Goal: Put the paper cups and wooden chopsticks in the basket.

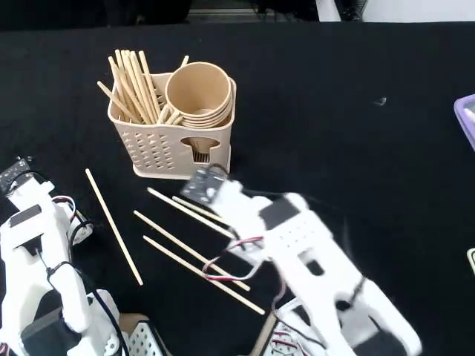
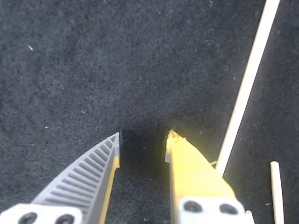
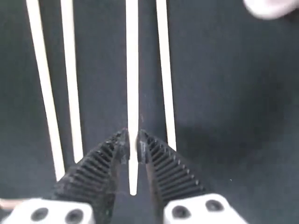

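Observation:
A beige slotted basket (image 1: pixel 159 148) stands at the back left of the black table, holding a stack of paper cups (image 1: pixel 199 93) and several wooden chopsticks (image 1: pixel 133 85). More chopsticks lie loose in front of it: one apart on the left (image 1: pixel 113 226), several toward the middle (image 1: pixel 194 252). The right arm (image 1: pixel 286 226) is over these. My right gripper (image 3: pixel 134 142) is shut above one chopstick (image 3: pixel 132 84), with others (image 3: pixel 69 79) parallel beside it. My left gripper (image 2: pixel 142 142) is open just above bare cloth, beside a chopstick (image 2: pixel 245 88). The left arm (image 1: pixel 33 222) is at the front left.
A purple object (image 1: pixel 466 119) sits at the right edge of the table. The arm bases and cables (image 1: pixel 230 271) fill the near edge. Black cloth (image 1: pixel 349 96) stretches to the right of the basket.

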Robot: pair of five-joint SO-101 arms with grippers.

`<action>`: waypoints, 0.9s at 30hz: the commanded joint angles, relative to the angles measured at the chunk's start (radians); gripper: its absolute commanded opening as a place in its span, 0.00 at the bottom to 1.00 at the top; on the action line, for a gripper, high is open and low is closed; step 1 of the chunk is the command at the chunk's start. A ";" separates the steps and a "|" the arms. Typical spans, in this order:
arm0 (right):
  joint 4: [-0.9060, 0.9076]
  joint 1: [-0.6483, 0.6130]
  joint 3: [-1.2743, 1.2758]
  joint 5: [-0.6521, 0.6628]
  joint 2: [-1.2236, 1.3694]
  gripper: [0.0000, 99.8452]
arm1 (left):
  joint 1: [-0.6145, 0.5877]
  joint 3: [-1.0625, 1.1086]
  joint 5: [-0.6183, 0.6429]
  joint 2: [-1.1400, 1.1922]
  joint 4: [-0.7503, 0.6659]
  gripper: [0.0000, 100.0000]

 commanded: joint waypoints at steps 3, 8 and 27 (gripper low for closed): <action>-0.038 0.333 0.197 0.302 -0.170 0.01 | -0.001 -0.012 0.002 -0.032 -0.011 0.17; -0.095 0.474 0.251 0.399 -0.174 0.07 | -0.001 -0.013 0.005 -0.032 -0.011 0.17; -0.417 0.141 0.291 0.186 -0.134 0.21 | -0.001 -0.013 0.002 -0.032 -0.012 0.17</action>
